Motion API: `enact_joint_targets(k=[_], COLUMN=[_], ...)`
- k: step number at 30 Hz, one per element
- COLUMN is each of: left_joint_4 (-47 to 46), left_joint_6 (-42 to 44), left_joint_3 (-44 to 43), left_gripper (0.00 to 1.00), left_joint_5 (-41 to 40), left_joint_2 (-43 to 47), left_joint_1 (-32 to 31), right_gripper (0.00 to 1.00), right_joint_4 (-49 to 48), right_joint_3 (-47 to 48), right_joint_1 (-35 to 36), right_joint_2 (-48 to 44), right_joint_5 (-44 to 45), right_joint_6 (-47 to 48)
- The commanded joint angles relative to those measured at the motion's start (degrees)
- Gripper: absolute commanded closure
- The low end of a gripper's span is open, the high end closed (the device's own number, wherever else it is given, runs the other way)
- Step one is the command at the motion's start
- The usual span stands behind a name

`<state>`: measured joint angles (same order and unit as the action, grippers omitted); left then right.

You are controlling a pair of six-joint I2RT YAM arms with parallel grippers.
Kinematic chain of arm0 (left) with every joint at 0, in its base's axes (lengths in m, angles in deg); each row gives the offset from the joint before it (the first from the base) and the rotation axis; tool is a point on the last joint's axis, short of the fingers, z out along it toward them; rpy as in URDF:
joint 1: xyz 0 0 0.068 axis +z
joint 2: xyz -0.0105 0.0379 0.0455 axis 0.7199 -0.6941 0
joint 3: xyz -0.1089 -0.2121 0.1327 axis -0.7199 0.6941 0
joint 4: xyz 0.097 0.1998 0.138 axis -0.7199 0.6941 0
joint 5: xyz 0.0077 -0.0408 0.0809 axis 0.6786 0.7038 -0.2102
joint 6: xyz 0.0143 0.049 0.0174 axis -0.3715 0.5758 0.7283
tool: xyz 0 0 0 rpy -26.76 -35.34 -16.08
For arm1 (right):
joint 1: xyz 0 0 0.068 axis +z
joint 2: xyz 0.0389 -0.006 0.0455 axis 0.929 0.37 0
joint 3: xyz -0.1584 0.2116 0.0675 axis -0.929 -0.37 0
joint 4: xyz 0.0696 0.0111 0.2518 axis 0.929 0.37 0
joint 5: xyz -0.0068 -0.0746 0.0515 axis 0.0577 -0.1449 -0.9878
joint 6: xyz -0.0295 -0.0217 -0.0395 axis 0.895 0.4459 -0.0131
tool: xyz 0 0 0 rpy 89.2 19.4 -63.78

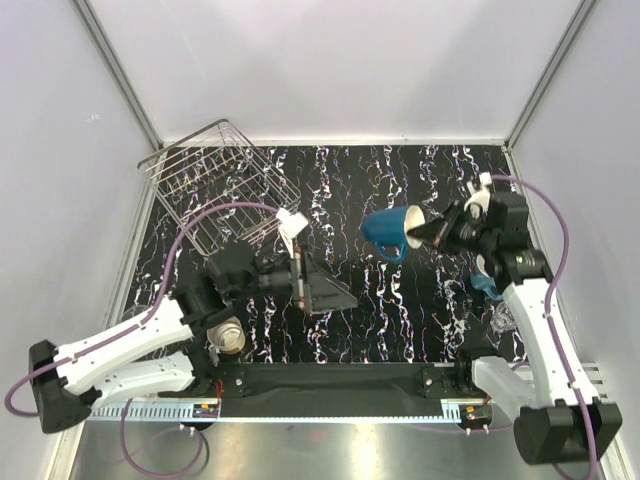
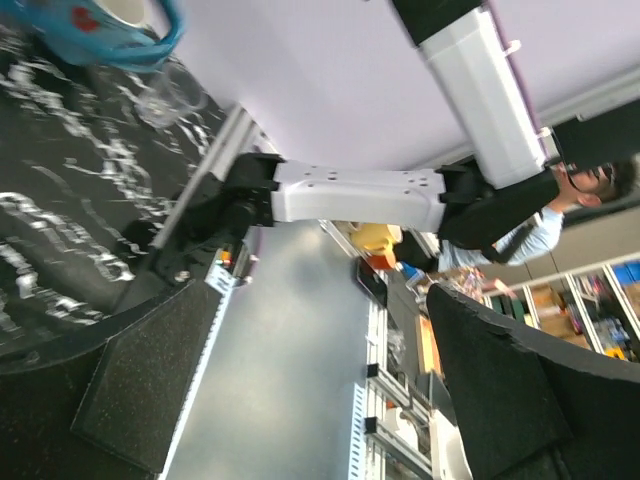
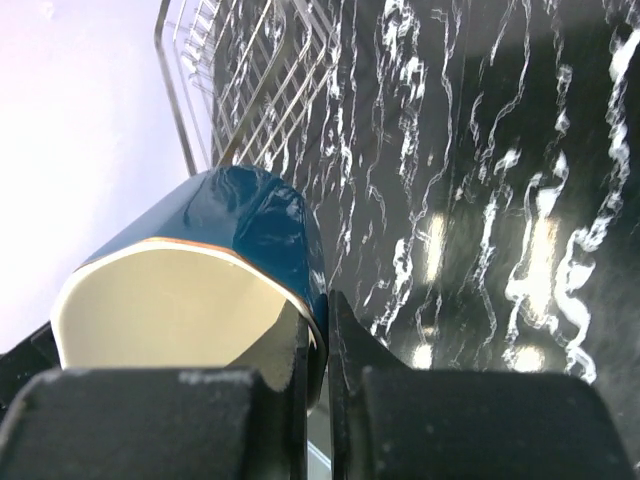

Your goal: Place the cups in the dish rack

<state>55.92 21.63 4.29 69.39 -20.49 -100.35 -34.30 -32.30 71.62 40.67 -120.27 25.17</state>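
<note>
Nearest to us, beside the base of the left arm (image 1: 140,335), a beige-silvery cup (image 1: 229,337) stands on the black marbled desk (image 1: 400,300). On the near right, a clear glass (image 1: 502,319) and a light blue cup (image 1: 487,287) sit close together, partly hidden under the right arm (image 1: 530,300). Further in, the left jaws hang wide apart and empty over the middle of the desk. To their right, the right jaws pinch the rim of the dark blue cup (image 1: 388,233), one finger inside its cream interior and one outside. The cup is held off the desk on its side, base pointing left. Farthest away, in the far left corner, the wire dish rack (image 1: 215,175) appears to hold no cups.

We judge the grip thin: held by one wall only, the cup could swing or slip during the carry. The left arm lies between cup and rack, so a straight path risks a knock. The rack's flared rods could catch the cup's base and tip it.
</note>
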Motion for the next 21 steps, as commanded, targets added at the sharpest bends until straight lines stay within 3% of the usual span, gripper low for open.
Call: enact_joint_targets(k=[1,5,8,21], left_joint_4=[-12.90,-19.86,-22.58,-28.30], left_joint_6=[-2.25,-4.09,-4.80,-6.21], left_joint_3=[0.89,3.70,5.19,9.15], left_gripper=[0.01,0.03,0.07,0.10], left_joint_5=[-6.97,-9.35,-10.76,-16.82], left_joint_2=[-3.13,-4.63,-4.54,-3.31], left_joint_1=[-5.27,-9.85,-11.17,-11.70], right_gripper=[1.00,0.95,1.00,1.00], right_joint_4=[-11.61,-13.19,-14.07,-26.71], right_joint_3=[-2.76,-6.72,-9.27,-16.22], right_joint_1=[0.09,0.01,0.09,0.01], right_joint_2=[-7.48,-12.06,-15.13,-24.72], right_joint_5=[-6.92,-8.76,-9.56,-13.24], right_joint_6=[-7.27,-9.91,-11.84,-27.48])
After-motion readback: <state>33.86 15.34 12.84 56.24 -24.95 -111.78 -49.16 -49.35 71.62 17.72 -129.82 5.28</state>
